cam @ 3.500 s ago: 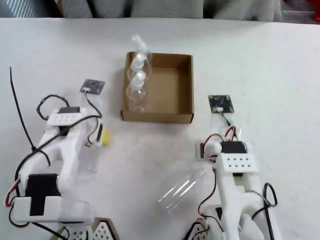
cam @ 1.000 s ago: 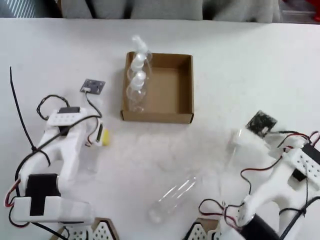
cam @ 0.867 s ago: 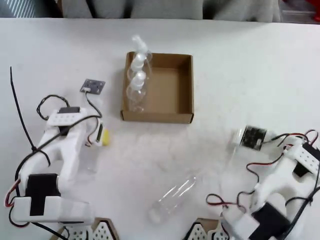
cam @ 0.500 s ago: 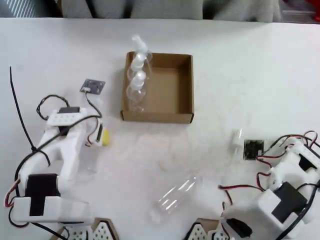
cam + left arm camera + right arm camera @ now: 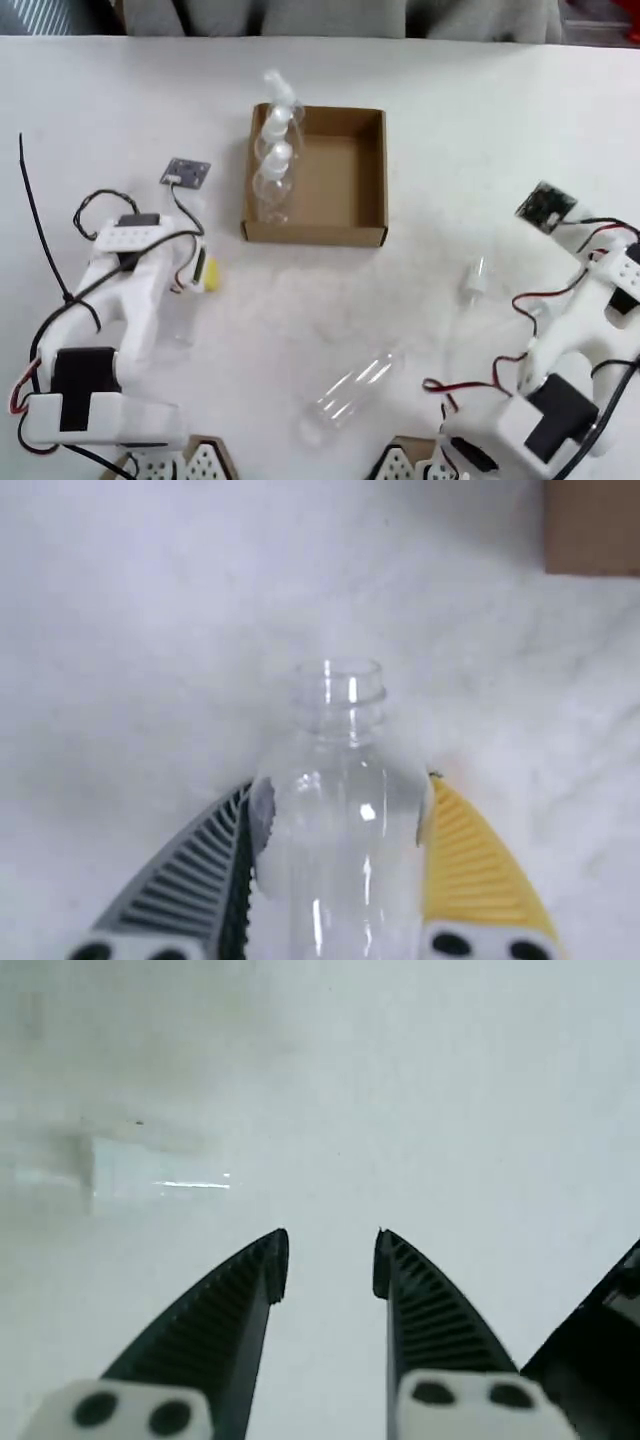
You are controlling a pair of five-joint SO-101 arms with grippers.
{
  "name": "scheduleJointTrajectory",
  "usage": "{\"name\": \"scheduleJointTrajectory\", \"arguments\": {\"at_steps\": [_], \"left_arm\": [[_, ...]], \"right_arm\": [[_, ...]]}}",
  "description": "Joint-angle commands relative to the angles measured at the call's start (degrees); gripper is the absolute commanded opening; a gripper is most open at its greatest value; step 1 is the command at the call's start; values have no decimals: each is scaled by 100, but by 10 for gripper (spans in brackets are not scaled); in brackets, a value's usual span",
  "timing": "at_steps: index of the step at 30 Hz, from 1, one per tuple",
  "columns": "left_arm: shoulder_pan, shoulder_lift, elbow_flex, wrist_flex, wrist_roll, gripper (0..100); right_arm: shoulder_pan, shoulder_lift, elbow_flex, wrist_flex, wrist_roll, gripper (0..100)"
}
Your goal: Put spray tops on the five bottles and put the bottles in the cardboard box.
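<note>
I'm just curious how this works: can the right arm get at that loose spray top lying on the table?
Probably yes. The right gripper is open and empty, and the spray top lies on bare table near that arm, with nothing between them.

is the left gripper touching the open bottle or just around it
Touching. The left wrist view shows the left gripper shut on the bottle, its grey and yellow fingers pressed against both sides with no gap.

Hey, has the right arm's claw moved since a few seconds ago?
Yes. The right claw has swung right, away from the cardboard box: from near the loose spray top to farther beyond it.
</note>
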Motion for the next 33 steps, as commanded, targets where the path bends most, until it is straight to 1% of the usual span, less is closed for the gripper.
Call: {"name": "scheduleJointTrajectory", "arguments": {"at_steps": [1, 4, 7, 9, 10, 14, 16, 19, 21, 23, 26, 29, 33], "left_arm": [[-75, -224, 44, -53, -70, 38], [-75, -224, 44, -53, -70, 38], [-66, -224, 44, -53, -70, 38], [-66, -224, 44, -53, -70, 38], [-66, -224, 44, -53, -70, 38], [-57, -224, 44, -62, -70, 38], [-57, -224, 44, -62, -70, 38], [-57, -224, 44, -79, -44, 38], [-48, -233, 44, -79, -35, 37], [-48, -233, 44, -88, -35, 37], [57, -233, 53, -88, -35, 37], [145, -233, 53, -97, -53, 21], [145, -233, 44, -97, -44, 20]], "right_arm": [[84, -813, -413, 1411, -1732, 108], [374, -1095, -413, 2105, -3262, 108], [892, -1226, -387, 2484, -4730, 108], [1279, -1253, -387, 2651, -5495, 111], [1455, -1270, -387, 2712, -5741, 111], [2105, -1235, -378, 3064, -6215, 109], [2369, -1235, -378, 3240, -6251, 109], [2563, -1253, -237, 3345, -6303, 109], [2466, -1314, 123, 3336, -6576, 109], [2141, -1437, 536, 3257, -6945, 109], [1745, -1824, 1020, 3090, -7288, 109], [1481, -2299, 1284, 3064, -7525, 112], [1112, -2607, 1644, 3064, -7596, 113]]}}
